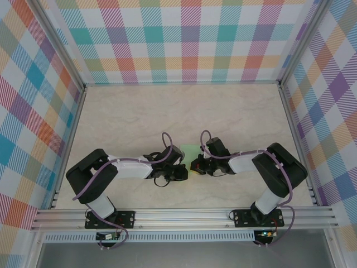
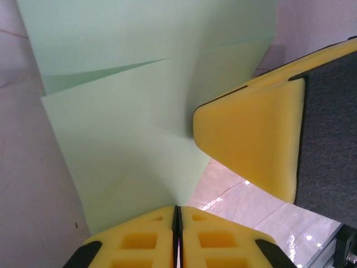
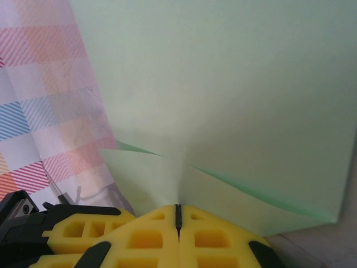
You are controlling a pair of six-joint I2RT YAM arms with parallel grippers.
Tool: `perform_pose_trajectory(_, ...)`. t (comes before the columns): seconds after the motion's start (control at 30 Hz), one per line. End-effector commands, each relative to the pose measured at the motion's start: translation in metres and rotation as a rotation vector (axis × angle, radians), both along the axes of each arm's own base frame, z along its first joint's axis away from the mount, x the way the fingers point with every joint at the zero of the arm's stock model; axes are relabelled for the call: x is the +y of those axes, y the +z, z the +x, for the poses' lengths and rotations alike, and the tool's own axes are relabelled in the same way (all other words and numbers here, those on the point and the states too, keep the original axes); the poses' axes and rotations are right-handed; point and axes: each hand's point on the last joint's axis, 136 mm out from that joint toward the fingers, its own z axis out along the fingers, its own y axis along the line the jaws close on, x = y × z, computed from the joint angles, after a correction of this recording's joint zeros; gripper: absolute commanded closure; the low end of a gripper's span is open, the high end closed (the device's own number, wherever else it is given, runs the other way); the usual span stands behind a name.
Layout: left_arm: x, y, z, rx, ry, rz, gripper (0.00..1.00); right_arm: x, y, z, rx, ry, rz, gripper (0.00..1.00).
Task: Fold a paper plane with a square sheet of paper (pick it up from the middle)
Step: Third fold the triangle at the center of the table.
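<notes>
The square sheet of paper (image 1: 189,151) is pale mint green and lies between my two grippers near the middle of the table. In the left wrist view the sheet (image 2: 122,111) shows a creased flap, and its lower edge runs into my left gripper (image 2: 177,209), whose yellow fingers are shut on it. A yellow finger (image 2: 251,139) of the right gripper touches the sheet from the right. In the right wrist view the sheet (image 3: 234,84) has overlapping folded layers, and my right gripper (image 3: 178,209) is shut on its bottom edge. From above, the left gripper (image 1: 181,170) and right gripper (image 1: 195,166) nearly touch.
The tabletop (image 1: 139,117) is pale marble-patterned. Plaid walls (image 1: 184,39) close in the back and both sides. Aluminium rails (image 1: 184,216) run along the near edge by the arm bases. The left gripper's yellow fingers (image 3: 78,231) sit at the lower left of the right wrist view.
</notes>
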Motion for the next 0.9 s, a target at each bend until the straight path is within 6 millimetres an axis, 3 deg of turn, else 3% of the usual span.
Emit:
perform_pose_trajectory(0.0,0.022,-0.017,-0.013,0.029,-0.012,0.105,0.91,-0.018,-0.013,0.010,-0.019,-0.055,-0.046,1.00)
perform_pose_trajectory(0.2,0.024,-0.018,-0.014,0.027,-0.015,0.106,0.91,-0.036,0.000,0.030,-0.065,-0.092,-0.043,1.00)
perform_pose_trajectory(0.43,0.022,-0.017,-0.014,0.028,-0.018,0.097,0.91,-0.060,-0.006,0.043,-0.065,-0.150,-0.042,1.00)
perform_pose_trajectory(0.7,0.021,-0.015,-0.013,0.025,-0.015,0.089,0.91,-0.042,0.044,0.045,-0.133,-0.103,0.072,0.98)
perform_pose_trajectory(0.87,0.017,-0.014,-0.011,0.025,-0.016,0.083,0.90,-0.013,0.048,0.025,-0.121,-0.033,0.094,0.98)
